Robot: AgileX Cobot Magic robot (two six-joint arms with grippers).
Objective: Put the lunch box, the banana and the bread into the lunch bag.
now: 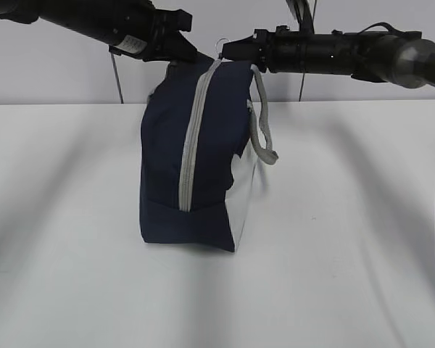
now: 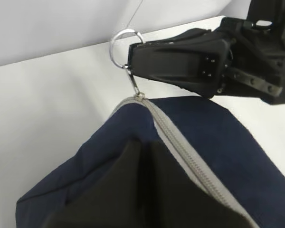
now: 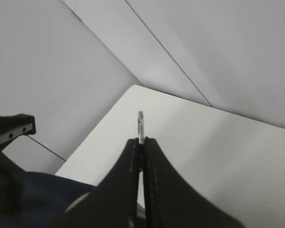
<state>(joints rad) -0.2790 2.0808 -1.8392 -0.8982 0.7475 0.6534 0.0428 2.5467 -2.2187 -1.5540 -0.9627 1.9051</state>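
- White tabletop (image 1: 333,254) fills the lower part of the exterior view, meeting a pale grey wall at the back; soft shadows of the arms fall across it.
- The lunch bag (image 1: 163,167) stands upright near the centre of the table, a little toward 12 o'clock, its bottom resting on the surface.
- Its fabric is navy blue, with a white side panel (image 1: 244,196) facing 3 o'clock.
- A grey zipper (image 1: 192,145) runs from the top of the bag down its front, curving to about 7 o'clock, and looks shut along the length that shows.
- A grey webbing handle (image 1: 262,123) hangs in a loop at the bag's upper right, at about 2 o'clock.
- The zipper's metal ring pull (image 2: 121,47) sits at the top end of the track, at 12 o'clock on the bag.
- The right gripper (image 2: 131,59) reaches in from 3 o'clock and is clamped on that ring; in the right wrist view its two fingers (image 3: 154,190) press together with the ring's edge pinched between them.
- The left gripper (image 1: 188,51) comes in from 10 o'clock and meets the bag's top left corner; its fingertips are hidden against the dark fabric, so whether it grips the cloth cannot be told.
- In the left wrist view a dark fold of fabric lies just left of the zipper.
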